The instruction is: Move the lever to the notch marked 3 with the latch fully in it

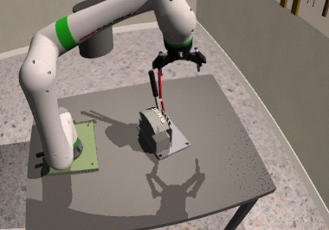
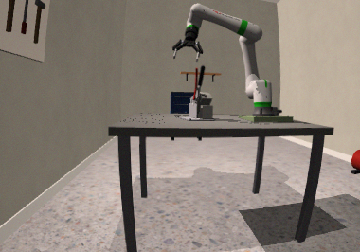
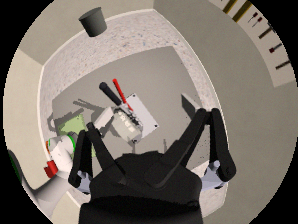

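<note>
The lever unit point(image 1: 158, 131) stands on a metal plate near the middle of the grey table. Its black handle point(image 1: 152, 83) rises upright, and the thin red bar point(image 1: 160, 86) runs beside it, apart from it. Small number plates point(image 1: 163, 119) sit on the curved top; their digits are too small to read. My gripper point(image 1: 178, 64) is open and empty, hanging above and just behind the handle top. In the exterior view the gripper point(image 2: 188, 51) is clearly above the handle point(image 2: 200, 78). In the wrist view the lever point(image 3: 115, 96) shows far below the open fingers point(image 3: 148, 177).
The arm's base point(image 1: 65, 149) stands on a green plate at the table's left. A dark round bin point(image 1: 93, 30) stands on the floor behind the table. A wall runs close along the right side. Tools hang on the wall point(image 2: 21, 11).
</note>
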Controlling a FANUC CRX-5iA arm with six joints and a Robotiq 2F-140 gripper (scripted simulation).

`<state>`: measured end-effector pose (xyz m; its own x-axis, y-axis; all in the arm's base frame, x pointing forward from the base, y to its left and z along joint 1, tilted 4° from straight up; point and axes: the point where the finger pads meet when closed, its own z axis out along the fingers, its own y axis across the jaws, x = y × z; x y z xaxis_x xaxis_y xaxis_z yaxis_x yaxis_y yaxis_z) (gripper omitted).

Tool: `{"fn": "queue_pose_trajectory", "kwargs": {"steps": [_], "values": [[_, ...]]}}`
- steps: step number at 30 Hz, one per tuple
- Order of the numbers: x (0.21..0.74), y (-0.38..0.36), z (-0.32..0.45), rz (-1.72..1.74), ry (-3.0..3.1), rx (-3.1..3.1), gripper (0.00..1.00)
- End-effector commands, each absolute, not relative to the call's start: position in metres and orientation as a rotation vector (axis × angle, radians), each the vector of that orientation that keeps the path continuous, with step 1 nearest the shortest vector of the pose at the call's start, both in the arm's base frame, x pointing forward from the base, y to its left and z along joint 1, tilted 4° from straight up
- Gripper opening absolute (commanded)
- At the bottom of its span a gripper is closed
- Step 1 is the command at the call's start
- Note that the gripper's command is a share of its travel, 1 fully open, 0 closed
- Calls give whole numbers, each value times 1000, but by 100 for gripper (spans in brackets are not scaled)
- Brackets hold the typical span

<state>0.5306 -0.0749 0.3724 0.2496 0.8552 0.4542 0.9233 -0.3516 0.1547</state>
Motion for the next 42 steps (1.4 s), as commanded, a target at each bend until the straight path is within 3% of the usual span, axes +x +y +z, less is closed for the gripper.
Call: {"fn": "queue_pose_trajectory", "kwargs": {"steps": [1,16,29,30,42], "values": [[515,-42,370,-512,-1875,-2350,100],[474,33,372,-35,-2296,-2189,100],[467,47,373,59,-2369,-2147,100],[467,47,373,59,-2369,-2147,0],[467,47,373,59,-2369,-2147,0]]}}
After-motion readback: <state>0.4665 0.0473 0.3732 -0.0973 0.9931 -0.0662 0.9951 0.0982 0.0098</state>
